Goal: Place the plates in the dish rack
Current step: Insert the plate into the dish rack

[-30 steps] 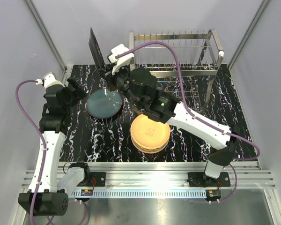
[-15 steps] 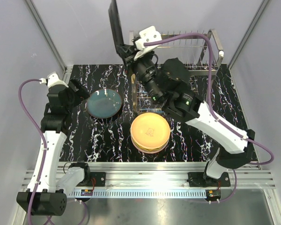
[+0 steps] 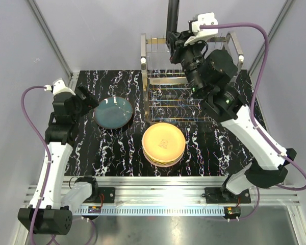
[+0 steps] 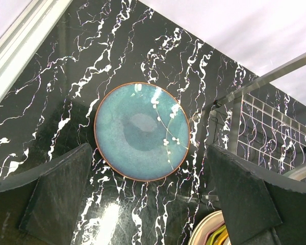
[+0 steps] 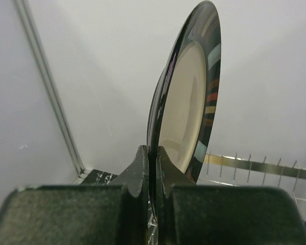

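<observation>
Marbled table (image 3: 107, 148), right claw (image 5: 152, 154) high, pinching plate (image 5: 186, 117)

The right arm stretches high over the table's far edge, its gripper (image 3: 176, 42) (image 5: 153, 159) pinching a plate (image 3: 172, 15) (image 5: 188, 112). The left gripper (image 3: 87, 100) (image 4: 150, 189) hangs wide open.

There is one shiny chrome wire dish rack (image 3: 163, 76) and one black, white-veined surface (image 3: 219, 148). Two plates are seen singly: one round dark-rimmed plate with a cream centre (image 5: 186, 102) and one round teal-blue glazed plate with a sprig (image 4: 142, 131). There is also one stack of round plates (image 3: 163, 143) with an orange one on top, showing several coloured rims at its edge, though how many it holds cannot be told. Two white-and-black robot arms (image 3: 51, 158) are there, each with one hand, the left hand (image 4: 150, 194) and the right hand (image 5: 153, 158), and two purple cables (image 3: 28, 112).
</observation>
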`<action>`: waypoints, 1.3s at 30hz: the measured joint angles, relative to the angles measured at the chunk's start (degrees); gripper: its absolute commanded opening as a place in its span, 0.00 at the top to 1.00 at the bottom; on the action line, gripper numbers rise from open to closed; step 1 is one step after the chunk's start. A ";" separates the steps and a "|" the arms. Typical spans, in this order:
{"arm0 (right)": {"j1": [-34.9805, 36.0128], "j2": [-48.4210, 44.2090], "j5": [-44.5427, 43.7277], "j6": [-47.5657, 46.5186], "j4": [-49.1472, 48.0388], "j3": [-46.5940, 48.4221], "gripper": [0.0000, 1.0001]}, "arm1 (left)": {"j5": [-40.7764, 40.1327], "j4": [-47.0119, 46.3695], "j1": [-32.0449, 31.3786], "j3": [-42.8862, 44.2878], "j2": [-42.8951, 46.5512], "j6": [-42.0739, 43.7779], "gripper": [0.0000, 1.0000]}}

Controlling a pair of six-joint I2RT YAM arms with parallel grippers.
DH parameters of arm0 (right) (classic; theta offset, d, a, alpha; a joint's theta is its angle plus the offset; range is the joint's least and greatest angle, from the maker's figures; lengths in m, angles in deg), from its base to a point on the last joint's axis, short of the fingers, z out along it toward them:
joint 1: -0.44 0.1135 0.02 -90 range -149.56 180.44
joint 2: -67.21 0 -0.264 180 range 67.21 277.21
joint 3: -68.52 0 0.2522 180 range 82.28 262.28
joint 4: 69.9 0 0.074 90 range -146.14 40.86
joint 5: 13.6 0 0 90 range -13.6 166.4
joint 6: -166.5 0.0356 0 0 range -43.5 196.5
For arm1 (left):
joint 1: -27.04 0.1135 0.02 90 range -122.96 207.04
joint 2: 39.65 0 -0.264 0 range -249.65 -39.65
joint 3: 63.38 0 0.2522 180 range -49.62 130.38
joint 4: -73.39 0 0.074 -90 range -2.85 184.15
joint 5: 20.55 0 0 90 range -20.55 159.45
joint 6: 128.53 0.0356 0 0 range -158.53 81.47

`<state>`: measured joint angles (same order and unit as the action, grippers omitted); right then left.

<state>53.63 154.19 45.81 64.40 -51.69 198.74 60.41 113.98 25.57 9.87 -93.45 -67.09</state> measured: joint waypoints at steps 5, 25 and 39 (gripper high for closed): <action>-6.05 0.61 3.63 5.62 4.90 -1.36 1.00 | 0.48 -0.33 -0.07 0.00 -0.76 0.00 0.01; -8.35 8.79 12.76 9.60 8.76 0.92 1.00 | 2.47 -0.42 -0.11 -0.07 -2.01 -0.02 0.01; -9.01 12.85 13.88 9.55 10.19 8.79 1.00 | 3.08 -0.42 -0.11 -0.07 -2.21 -0.02 0.01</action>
<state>44.62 167.04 59.69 73.96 -41.50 207.53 63.49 113.57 25.46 9.80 -95.66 -67.11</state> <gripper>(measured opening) 0.034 0.988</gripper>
